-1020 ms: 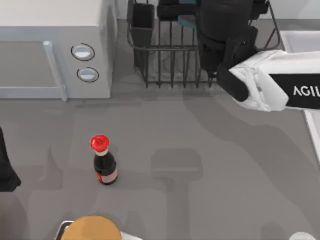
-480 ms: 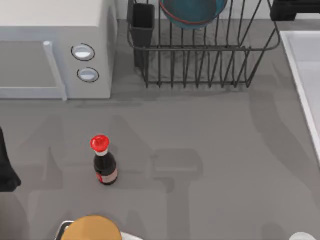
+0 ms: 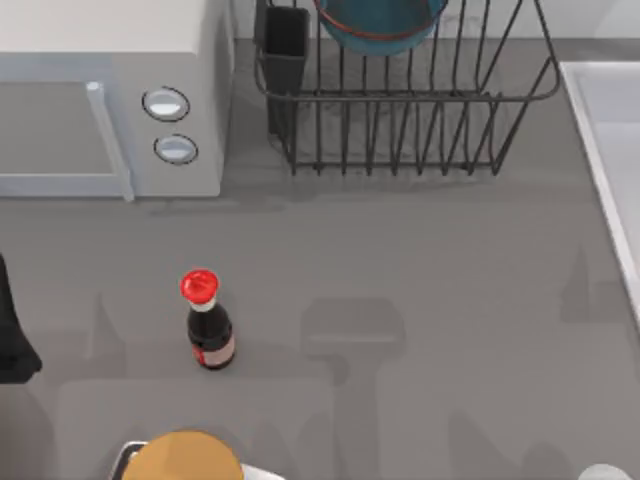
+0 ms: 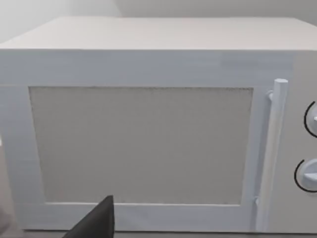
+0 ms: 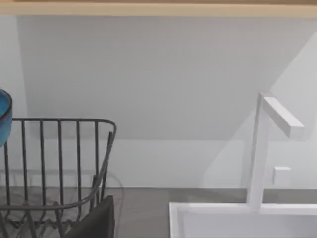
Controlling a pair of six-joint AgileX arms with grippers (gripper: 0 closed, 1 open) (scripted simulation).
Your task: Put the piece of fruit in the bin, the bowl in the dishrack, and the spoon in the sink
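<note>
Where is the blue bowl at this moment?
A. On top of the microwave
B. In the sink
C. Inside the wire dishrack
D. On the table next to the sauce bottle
C: the top view shows the blue bowl standing among the upright bars of the dishrack, far from the sauce bottle.

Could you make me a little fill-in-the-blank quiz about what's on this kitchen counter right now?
1. The blue bowl sits inside the wire ____.
2. The dark sauce bottle has a ____ cap.
3. The white microwave has ____ round knobs.
4. The pale sink lies at the table's ____ edge in the top view.

Missing words: dishrack; red; two; right
</note>
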